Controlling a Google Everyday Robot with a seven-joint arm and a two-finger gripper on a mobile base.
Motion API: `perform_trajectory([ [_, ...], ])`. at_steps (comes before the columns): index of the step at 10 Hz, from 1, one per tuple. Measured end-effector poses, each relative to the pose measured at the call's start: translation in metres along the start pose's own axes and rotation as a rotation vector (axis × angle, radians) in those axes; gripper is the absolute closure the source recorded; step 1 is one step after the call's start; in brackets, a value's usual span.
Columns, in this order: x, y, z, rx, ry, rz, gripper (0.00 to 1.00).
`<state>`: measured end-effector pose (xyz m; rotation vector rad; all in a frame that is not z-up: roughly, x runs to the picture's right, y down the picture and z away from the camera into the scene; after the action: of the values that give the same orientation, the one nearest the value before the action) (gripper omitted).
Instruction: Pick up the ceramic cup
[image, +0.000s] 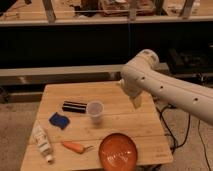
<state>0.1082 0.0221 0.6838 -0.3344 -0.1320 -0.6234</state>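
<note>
Nearest to me, at the front edge of the wooden table, lay the orange plate, with a carrot just to its left and a white tube-shaped bottle lying near the front-left corner. A little further in I saw a blue object lying flat on the boards.

The ceramic cup stood upright near the middle of the table, rim up, behind and to the left of the plate and touching nothing else. Just behind it to the left lay a black bar-shaped object.

The gripper hung over the right part of the table, to the right of the cup and clear of it, pointing down below the bend of the white arm. From my view I could not tell whether it was parted or closed. The arm ran off to the right edge.

Behind the table ran a long grey rail, and above it a dark shelf with a cluttered bench top.
</note>
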Motion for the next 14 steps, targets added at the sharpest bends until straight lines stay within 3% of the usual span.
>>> perform_trajectory([
  [6, -0.016, -0.018, 0.013, 0.023, -0.029, -0.177, 0.2],
  [14, -0.043, -0.021, 0.038, 0.052, -0.105, -0.314, 0.2],
])
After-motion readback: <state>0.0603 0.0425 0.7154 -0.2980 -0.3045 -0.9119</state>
